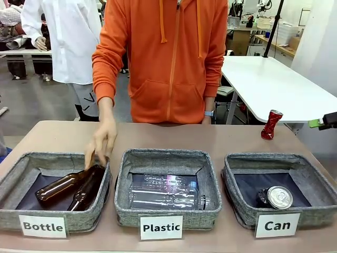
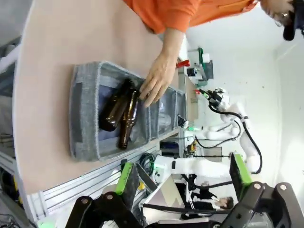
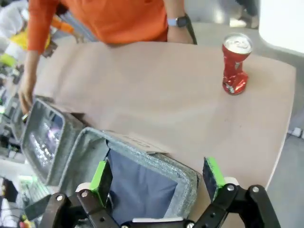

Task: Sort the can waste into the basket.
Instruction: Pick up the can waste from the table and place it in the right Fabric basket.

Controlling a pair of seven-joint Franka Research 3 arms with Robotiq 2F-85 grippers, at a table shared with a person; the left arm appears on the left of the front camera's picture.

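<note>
Item, far side of the table: one person (image 1: 169, 31) in an orange zip-front hoodie (image 1: 174, 79) with long sleeves, two orange drawstrings and a front pouch pocket. On one wrist, a wristwatch (image 1: 209, 113) with a dark face and a pale blue strap.

Item: left gripper (image 2: 183, 175), black linkage fingers, silver screw heads at the joints, bright green pads (image 2: 124, 178).

Item: right gripper (image 3: 156, 174), same black build, silver screws and green pads.

Item: right arm (image 2: 237, 113), glossy white rounded segments with a black cable looped alongside.

front camera faces the person (image 1: 168, 63); wrist cameras overlook the table (image 1: 174, 137).
</note>
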